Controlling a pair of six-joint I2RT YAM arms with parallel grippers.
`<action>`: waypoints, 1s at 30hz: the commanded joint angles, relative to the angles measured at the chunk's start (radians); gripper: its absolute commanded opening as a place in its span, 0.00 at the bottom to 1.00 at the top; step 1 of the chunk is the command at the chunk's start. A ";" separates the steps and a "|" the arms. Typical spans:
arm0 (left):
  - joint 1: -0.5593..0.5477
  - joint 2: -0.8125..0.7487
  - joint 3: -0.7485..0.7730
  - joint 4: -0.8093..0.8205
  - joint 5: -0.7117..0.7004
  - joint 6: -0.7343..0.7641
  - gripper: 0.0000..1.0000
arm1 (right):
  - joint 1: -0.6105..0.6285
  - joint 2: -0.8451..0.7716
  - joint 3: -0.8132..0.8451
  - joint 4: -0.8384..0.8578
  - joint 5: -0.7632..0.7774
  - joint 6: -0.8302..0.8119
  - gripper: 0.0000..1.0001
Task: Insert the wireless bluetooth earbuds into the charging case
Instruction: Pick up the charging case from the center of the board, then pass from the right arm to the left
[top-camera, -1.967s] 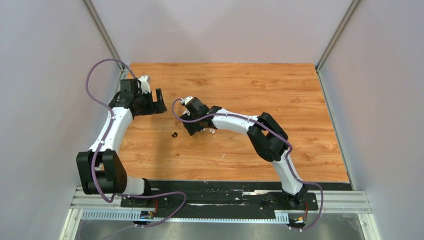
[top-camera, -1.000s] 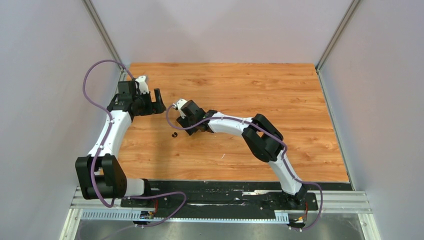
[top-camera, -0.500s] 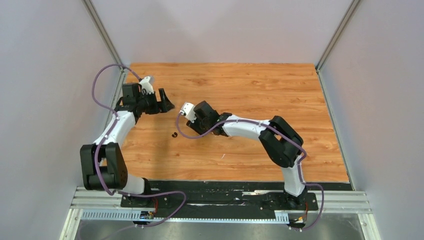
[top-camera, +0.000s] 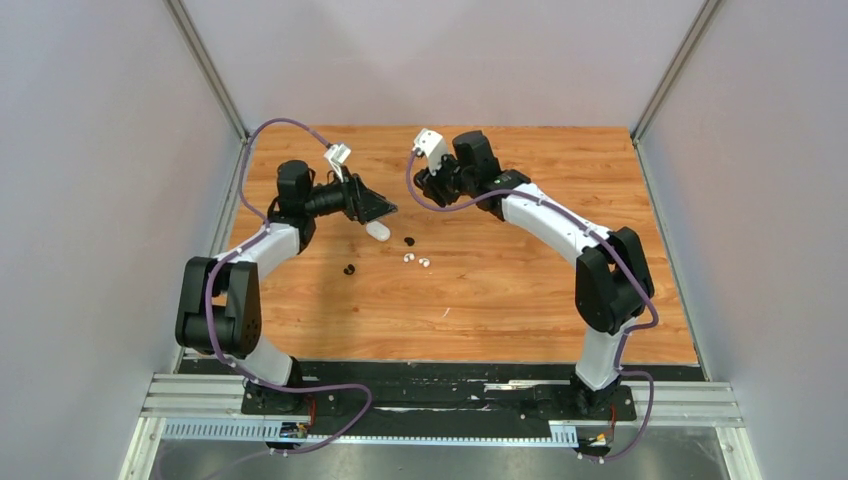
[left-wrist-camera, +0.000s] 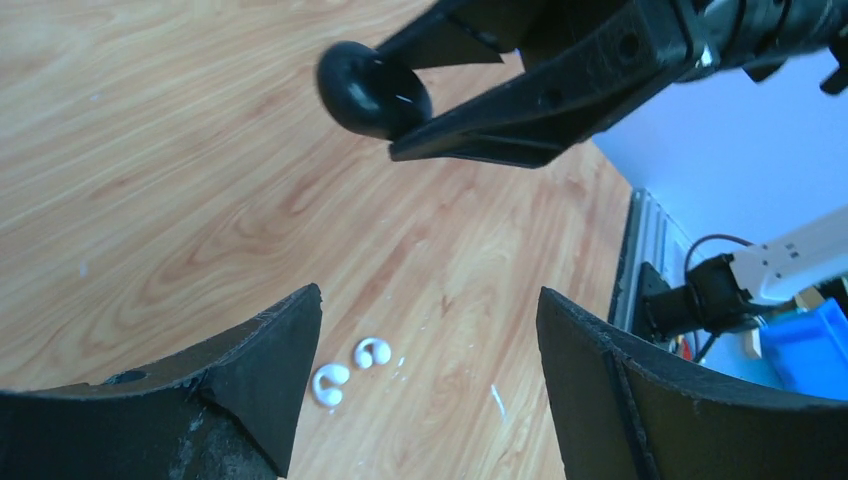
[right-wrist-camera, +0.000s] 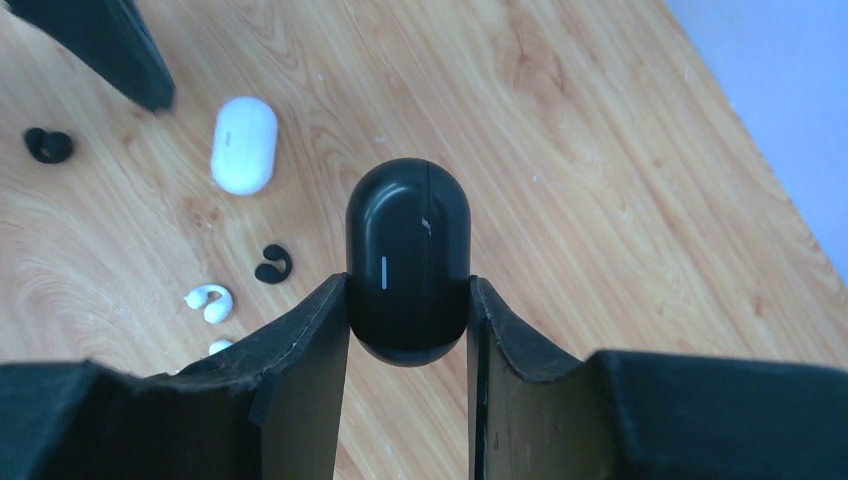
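The white-and-black jointed left arm (top-camera: 245, 255) folds sharply at its elbow and reaches inward. Its black two-finger left gripper (top-camera: 376, 208) points right with jaws spread wide and nothing between them. The matching right arm (top-camera: 545, 215) stretches far back and leftward. Its right gripper (top-camera: 430, 185) is clamped on the sides of a glossy black oval charging case (right-wrist-camera: 408, 240).

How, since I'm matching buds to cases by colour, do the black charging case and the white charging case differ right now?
Colour: the black charging case is glossy black, the white charging case plain white. State: the black charging case is clamped in the right gripper; the white charging case lies free on the table. Both look like closed oval pills.
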 joint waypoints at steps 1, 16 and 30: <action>-0.030 0.013 0.066 0.161 0.075 -0.068 0.85 | 0.006 -0.051 0.133 -0.075 -0.162 -0.046 0.00; -0.031 0.150 0.186 0.424 0.176 -0.444 0.73 | 0.065 -0.043 0.206 -0.165 -0.202 -0.160 0.00; -0.031 0.206 0.205 0.529 0.224 -0.633 0.42 | 0.092 -0.046 0.192 -0.147 -0.157 -0.202 0.00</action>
